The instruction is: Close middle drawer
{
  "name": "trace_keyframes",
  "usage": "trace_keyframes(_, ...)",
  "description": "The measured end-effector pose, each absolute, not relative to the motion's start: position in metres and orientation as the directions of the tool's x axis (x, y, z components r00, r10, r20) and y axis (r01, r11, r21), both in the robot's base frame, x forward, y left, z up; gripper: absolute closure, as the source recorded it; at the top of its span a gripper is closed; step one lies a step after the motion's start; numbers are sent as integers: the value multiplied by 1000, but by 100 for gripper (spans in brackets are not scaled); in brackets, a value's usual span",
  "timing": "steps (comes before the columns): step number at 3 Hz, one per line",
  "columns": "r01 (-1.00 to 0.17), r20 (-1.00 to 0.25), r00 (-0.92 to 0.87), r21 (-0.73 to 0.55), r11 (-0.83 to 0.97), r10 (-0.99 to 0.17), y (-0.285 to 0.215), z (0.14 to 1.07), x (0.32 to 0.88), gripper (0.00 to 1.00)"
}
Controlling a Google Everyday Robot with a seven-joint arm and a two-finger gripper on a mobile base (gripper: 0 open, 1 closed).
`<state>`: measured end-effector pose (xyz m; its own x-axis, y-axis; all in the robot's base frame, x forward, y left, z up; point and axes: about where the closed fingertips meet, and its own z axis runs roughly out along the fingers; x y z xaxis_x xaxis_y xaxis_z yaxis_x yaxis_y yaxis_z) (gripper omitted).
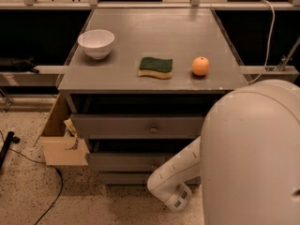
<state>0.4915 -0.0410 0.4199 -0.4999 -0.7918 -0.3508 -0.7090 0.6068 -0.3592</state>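
The grey cabinet [154,36] shows three drawer fronts. The uppermost drawer [117,125] has a round knob [153,130]. Below it is the middle drawer [119,162], a wide grey front with a small knob [152,164], standing a little forward of the recessed lowest front [122,177]. My white arm [171,179] reaches down low in front of the drawers, covering the middle drawer's right end. My gripper is in view at the arm's lower end.
On the cabinet top sit a white bowl [96,43], a green-and-yellow sponge [155,67] and an orange [200,66]. An open cardboard box [61,144] juts out at the cabinet's left side. A black cable [44,186] lies on the speckled floor.
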Motion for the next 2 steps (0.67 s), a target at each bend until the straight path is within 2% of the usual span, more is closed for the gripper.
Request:
trace_keyframes(1, -707, -333, -498, -379, 597, -801, -40, 419, 491, 83)
trace_keyframes(2, -700, -318, -484, -418, 579, -815, -35, 420, 504, 100)
